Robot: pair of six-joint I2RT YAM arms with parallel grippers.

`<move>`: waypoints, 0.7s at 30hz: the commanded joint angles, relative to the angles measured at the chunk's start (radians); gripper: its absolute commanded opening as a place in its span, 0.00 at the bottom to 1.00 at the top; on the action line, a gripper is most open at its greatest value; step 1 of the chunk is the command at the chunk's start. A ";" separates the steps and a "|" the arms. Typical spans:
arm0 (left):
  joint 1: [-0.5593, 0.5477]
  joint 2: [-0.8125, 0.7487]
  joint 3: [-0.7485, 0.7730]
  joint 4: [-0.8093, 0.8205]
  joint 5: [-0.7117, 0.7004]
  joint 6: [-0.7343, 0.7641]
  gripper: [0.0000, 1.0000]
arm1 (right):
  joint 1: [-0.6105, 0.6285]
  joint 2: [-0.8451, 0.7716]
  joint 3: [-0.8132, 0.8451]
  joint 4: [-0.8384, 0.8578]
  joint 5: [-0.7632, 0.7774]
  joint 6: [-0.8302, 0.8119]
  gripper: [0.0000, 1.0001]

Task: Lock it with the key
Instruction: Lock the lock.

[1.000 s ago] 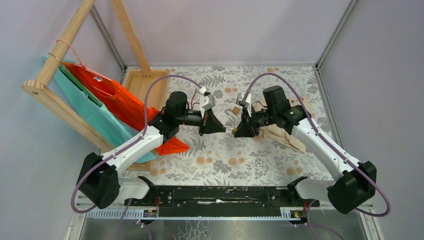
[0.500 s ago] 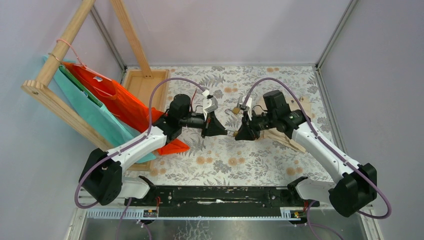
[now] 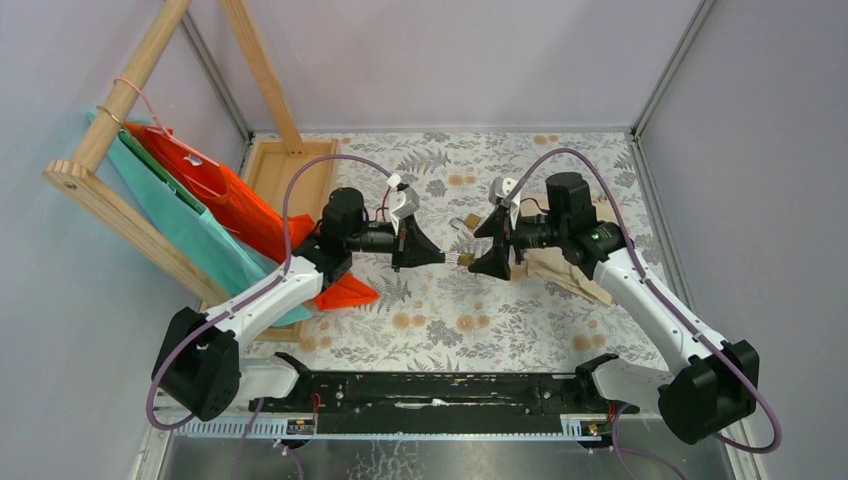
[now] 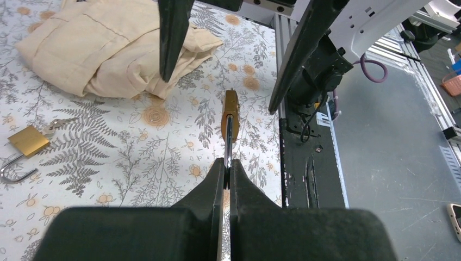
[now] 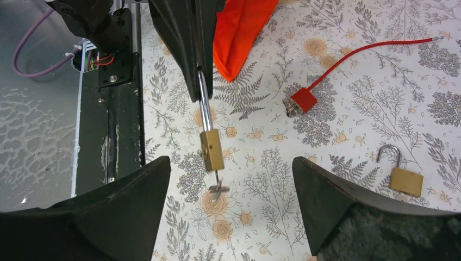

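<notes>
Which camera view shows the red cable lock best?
The right wrist view: the red cable lock lies there whole, body and cable clear. The left wrist view does not show it; in the top view I cannot make it out.

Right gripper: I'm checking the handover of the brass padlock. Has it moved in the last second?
Yes. The right gripper has opened beside the brass padlock that the left gripper holds.
</notes>
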 commanded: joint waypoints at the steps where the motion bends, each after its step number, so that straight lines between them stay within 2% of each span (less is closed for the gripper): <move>1: 0.028 -0.038 -0.022 0.094 0.014 -0.019 0.00 | -0.035 -0.027 0.031 0.035 -0.061 -0.014 0.89; 7: 0.041 -0.044 -0.021 0.103 0.008 -0.032 0.00 | -0.035 0.011 0.055 -0.025 -0.092 -0.052 0.81; 18: 0.045 -0.050 -0.027 0.102 0.008 -0.026 0.00 | -0.034 0.079 0.064 -0.027 -0.141 -0.030 0.50; 21: 0.045 -0.050 -0.028 0.102 0.006 -0.026 0.00 | -0.035 0.082 0.065 -0.029 -0.146 -0.033 0.44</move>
